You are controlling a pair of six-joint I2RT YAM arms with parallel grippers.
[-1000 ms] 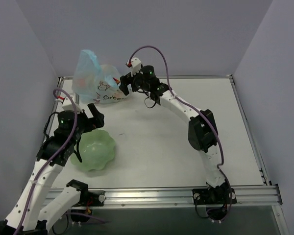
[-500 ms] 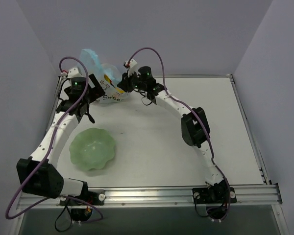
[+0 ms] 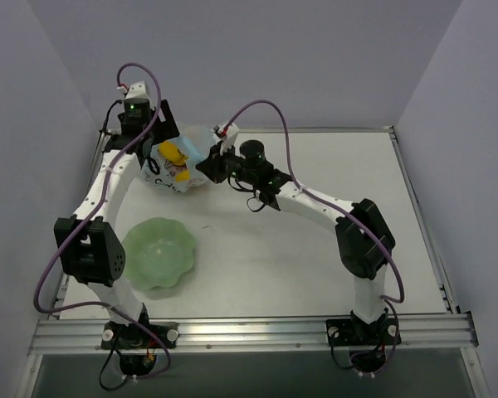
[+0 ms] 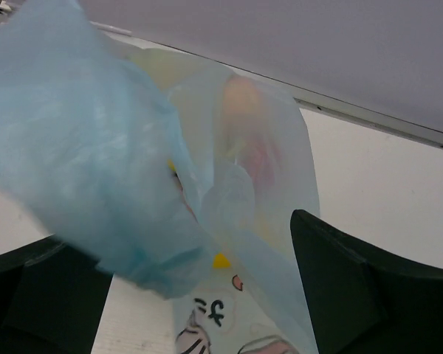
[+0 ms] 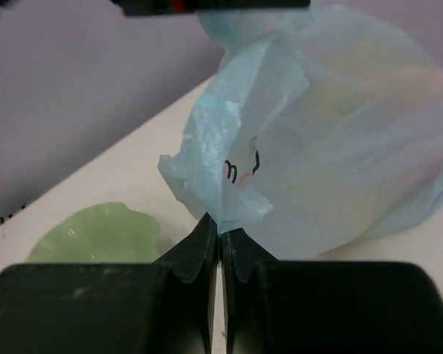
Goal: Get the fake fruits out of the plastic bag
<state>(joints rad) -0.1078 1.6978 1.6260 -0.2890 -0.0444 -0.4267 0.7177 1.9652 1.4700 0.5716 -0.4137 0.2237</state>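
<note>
Clamped with the right tool [image 5: 220, 243] on a fold of the plastic bag [image 5: 332, 147]; spread wide with the left tool [image 4: 184, 243] astride its top, swung up from beside the bowl [image 3: 156, 253] a second ago. Leaves the fake fruits [image 3: 171, 154] still bagged at the table's [image 3: 315, 166] far-left corner; seemingly sets up the emptying.

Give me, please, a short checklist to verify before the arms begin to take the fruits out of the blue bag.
1. Right gripper holds the plastic bag: ok, its fingers are shut on a fold.
2. Left gripper ready at the bag: ok, open, with bag film between its fingers.
3. Fake fruits inside the bag: ok, the yellow banana bunch shows through the film.
4. Bag mouth open and reachable: cannot tell.
5. Green bowl empty and apart from the bag: ok.
</note>
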